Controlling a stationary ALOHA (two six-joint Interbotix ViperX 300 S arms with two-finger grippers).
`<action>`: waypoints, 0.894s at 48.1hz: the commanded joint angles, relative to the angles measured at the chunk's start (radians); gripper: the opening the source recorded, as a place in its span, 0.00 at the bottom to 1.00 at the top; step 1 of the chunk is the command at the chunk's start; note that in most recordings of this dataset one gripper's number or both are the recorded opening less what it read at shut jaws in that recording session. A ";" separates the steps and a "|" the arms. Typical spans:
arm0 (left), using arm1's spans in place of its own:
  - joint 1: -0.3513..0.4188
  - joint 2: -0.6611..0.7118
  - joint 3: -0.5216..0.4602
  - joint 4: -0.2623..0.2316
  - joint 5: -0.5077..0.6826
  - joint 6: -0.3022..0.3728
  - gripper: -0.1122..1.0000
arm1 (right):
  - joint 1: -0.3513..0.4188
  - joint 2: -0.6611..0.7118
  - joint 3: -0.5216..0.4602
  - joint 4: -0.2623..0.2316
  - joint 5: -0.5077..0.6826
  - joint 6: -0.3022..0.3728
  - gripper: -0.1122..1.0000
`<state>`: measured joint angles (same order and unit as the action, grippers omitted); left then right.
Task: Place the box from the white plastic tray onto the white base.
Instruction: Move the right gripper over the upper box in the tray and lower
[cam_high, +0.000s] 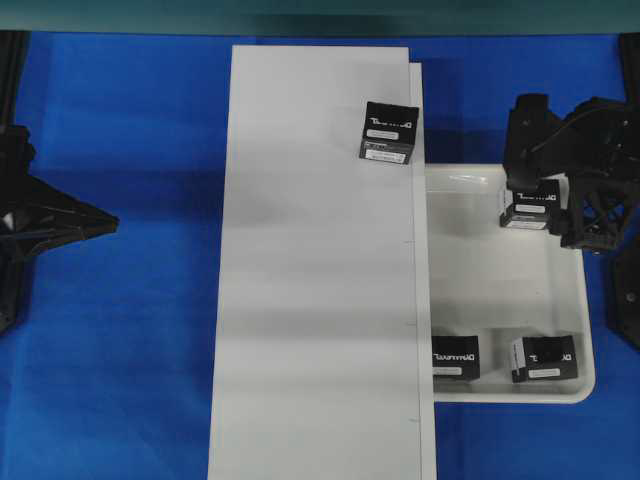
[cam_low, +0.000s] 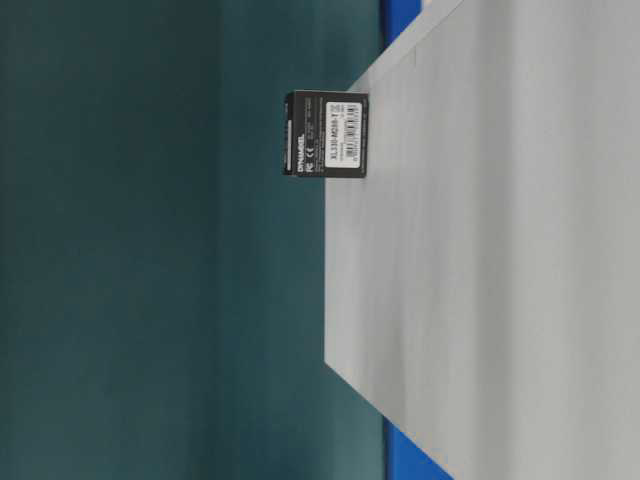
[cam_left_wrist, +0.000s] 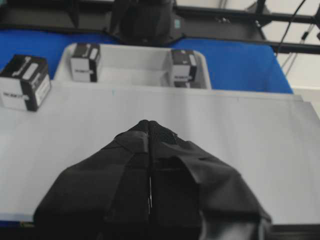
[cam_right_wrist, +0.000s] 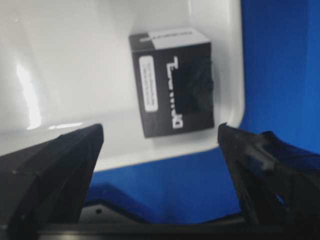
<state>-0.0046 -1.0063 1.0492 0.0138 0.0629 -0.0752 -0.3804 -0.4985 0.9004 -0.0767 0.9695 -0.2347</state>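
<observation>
One black box (cam_high: 389, 132) stands on the far right part of the long white base (cam_high: 320, 280); it also shows in the table-level view, the box (cam_low: 326, 133) near the base's edge (cam_low: 500, 250). The white plastic tray (cam_high: 500, 290) holds three more boxes (cam_high: 527, 209) (cam_high: 457, 356) (cam_high: 544, 358). My right gripper (cam_high: 532, 190) hovers open over the tray's far right corner. In its wrist view the box (cam_right_wrist: 172, 95) lies beyond the spread fingertips of the gripper (cam_right_wrist: 160, 132), not between them. My left gripper (cam_left_wrist: 150, 122) is shut and empty, out to the left of the base.
Blue cloth (cam_high: 130, 330) covers the table around the base and tray. The left arm (cam_high: 40, 220) rests at the left edge. The tray's rim (cam_right_wrist: 165, 152) lies just under the right fingertips. Black frame bars (cam_left_wrist: 225, 20) stand behind the tray.
</observation>
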 joint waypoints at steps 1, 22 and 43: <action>-0.002 0.005 -0.028 0.003 -0.005 -0.002 0.04 | 0.003 0.023 0.008 -0.003 -0.018 -0.017 1.00; -0.002 0.005 -0.028 0.003 -0.003 -0.002 0.04 | -0.028 0.135 0.020 -0.009 -0.133 -0.084 1.00; -0.002 0.006 -0.028 0.003 -0.003 -0.002 0.04 | -0.066 0.207 0.067 -0.015 -0.250 -0.107 1.00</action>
<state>-0.0046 -1.0063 1.0492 0.0153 0.0644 -0.0752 -0.4479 -0.3037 0.9695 -0.0890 0.7409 -0.3436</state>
